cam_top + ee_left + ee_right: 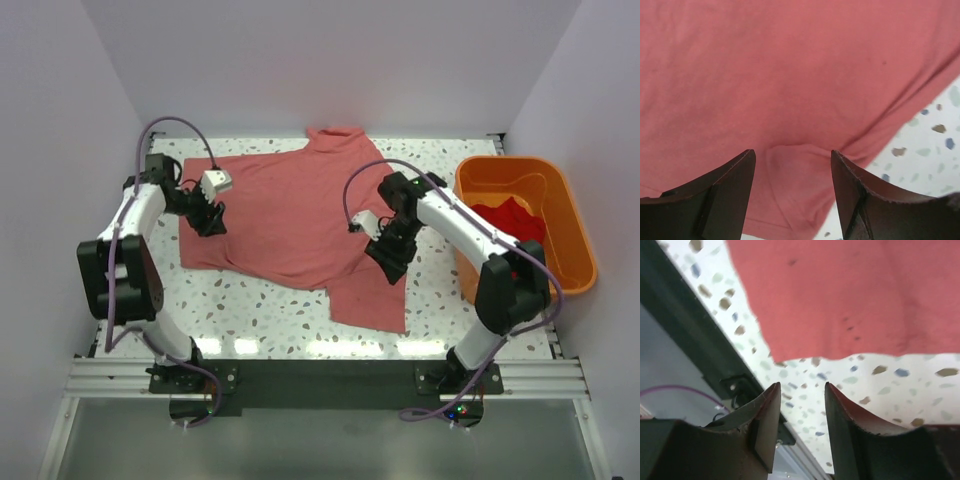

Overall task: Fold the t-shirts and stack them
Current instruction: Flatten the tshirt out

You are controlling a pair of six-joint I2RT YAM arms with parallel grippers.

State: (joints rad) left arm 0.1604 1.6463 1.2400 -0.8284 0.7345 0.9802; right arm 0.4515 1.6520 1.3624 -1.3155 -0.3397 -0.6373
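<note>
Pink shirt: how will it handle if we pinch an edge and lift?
Probably floppy: the pink t-shirt lies flat with soft wrinkles, so a lifted edge should droop. Likely light: the fabric puckers near the open left gripper. It may slide on the smooth terrazzo table.

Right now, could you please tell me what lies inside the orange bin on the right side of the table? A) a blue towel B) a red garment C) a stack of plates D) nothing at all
B: the overhead view shows a red garment lying bunched inside the orange bin.
</note>
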